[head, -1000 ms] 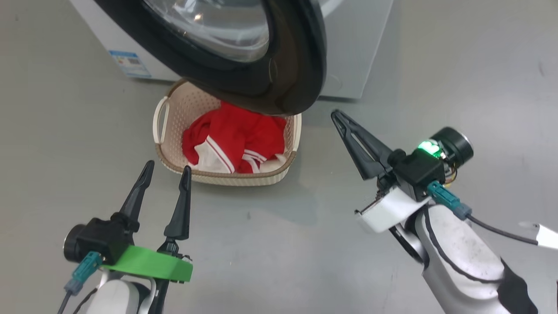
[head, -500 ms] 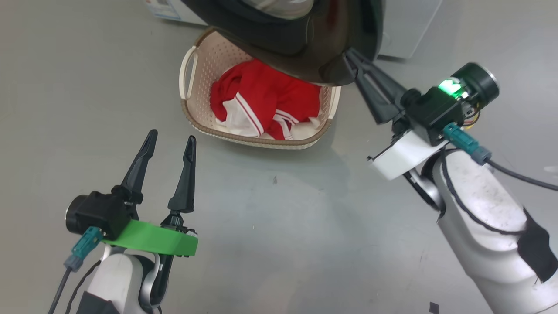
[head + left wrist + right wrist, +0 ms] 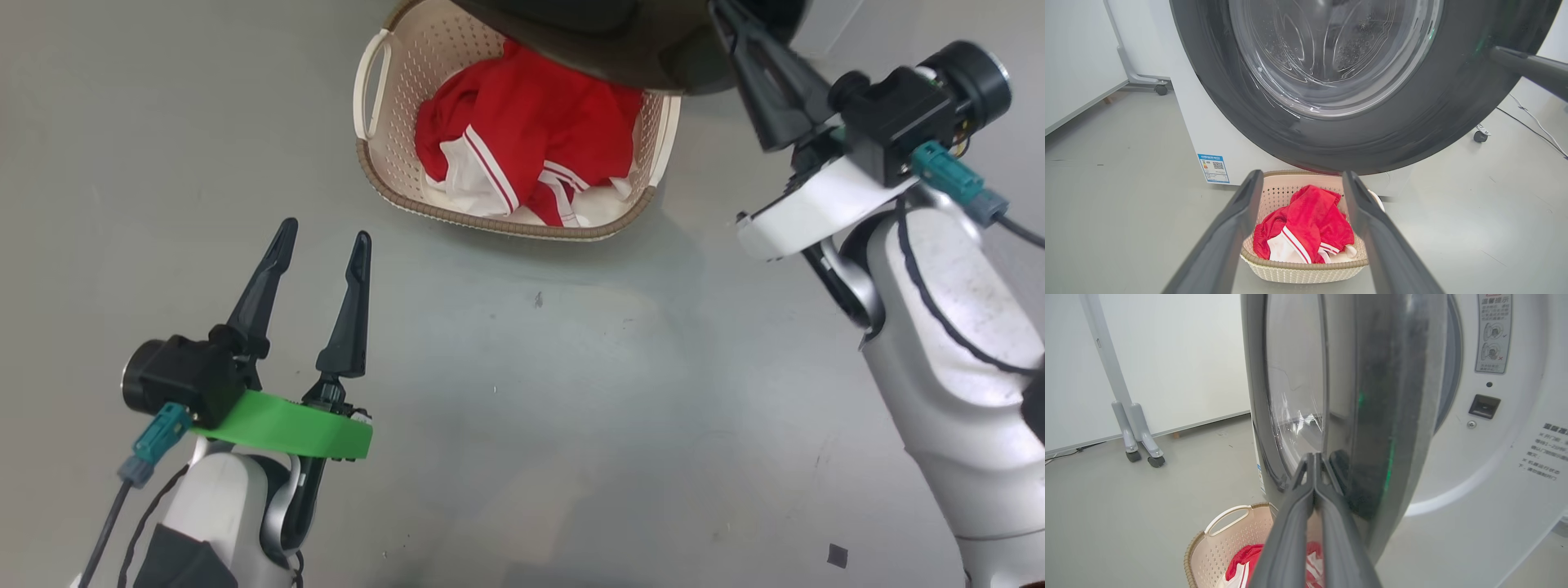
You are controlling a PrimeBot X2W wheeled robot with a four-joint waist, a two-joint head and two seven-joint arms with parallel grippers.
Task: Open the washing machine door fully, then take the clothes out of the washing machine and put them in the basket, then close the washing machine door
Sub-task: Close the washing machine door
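Closing in on the washing machine door [image 3: 1412,130] with the right end effector [image 3: 728,20]: a second ago well clear of the door's glossy black rim, now up against its outer edge, fingers pinched together on nothing. In the right wrist view, looks edge-on along the door, shut fingertips meeting the rim low down; cannot tell whether pressing or only just touching. Door itself ajar from the washing machine [image 3: 1453,469], not yet latched.

Holds the left end effector [image 3: 324,231] a little lower than before, well out in front of the door, fingers spread wide and empty. Whole head picture shifted meanwhile, so a camera move and not a move of the things.

Leaves the clothes [image 3: 539,122] heaped in the basket [image 3: 506,223] directly beneath the door's lower rim, red with white panels and striped trim, unchanged. Points to unloading as done and the last step as in hand: probably a push on the door until it shuts.

Writing: below the door, on the machine's white front, a blue label [image 3: 1213,168] with a QR-type square, too small to read. Behind the door, above the latch slot [image 3: 1484,406], a grey sticker [image 3: 1493,332] with Chinese characters and two small diagrams; more printed Chinese lines [image 3: 1545,455] lower down, blurred. No brand name legible.
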